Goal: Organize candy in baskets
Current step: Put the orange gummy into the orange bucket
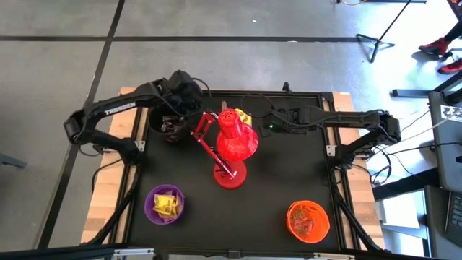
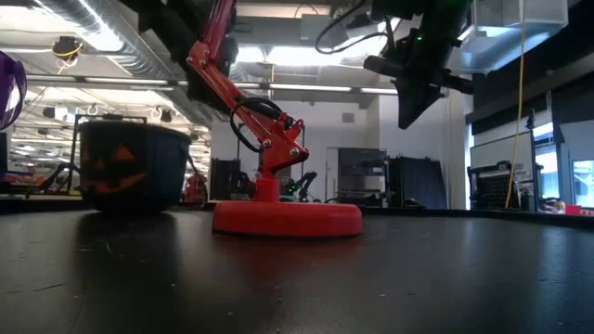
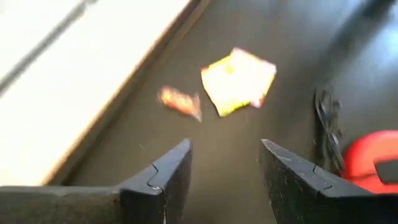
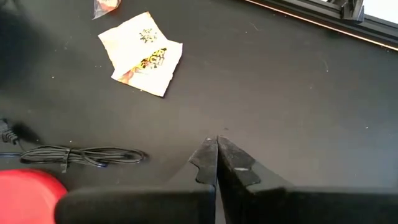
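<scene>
Yellow-wrapped candy (image 3: 238,81) lay flat just ahead of the left gripper (image 3: 225,163), its jaws parted and empty, so a straight descent astride it seemed advisable; the right gripper (image 4: 216,155) was clenched, empty.

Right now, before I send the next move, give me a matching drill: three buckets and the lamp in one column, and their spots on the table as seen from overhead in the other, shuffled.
Things:
1. small round purple plastic bucket
2. small round orange plastic bucket
3. small round black plastic bucket
4. red desk lamp with round base

Places in the high view:
A. lower right
B. middle of the table
C. upper left, under the left arm
D. lower left

Pairs: 1-D, 2-A, 3-C, 4-B
</scene>
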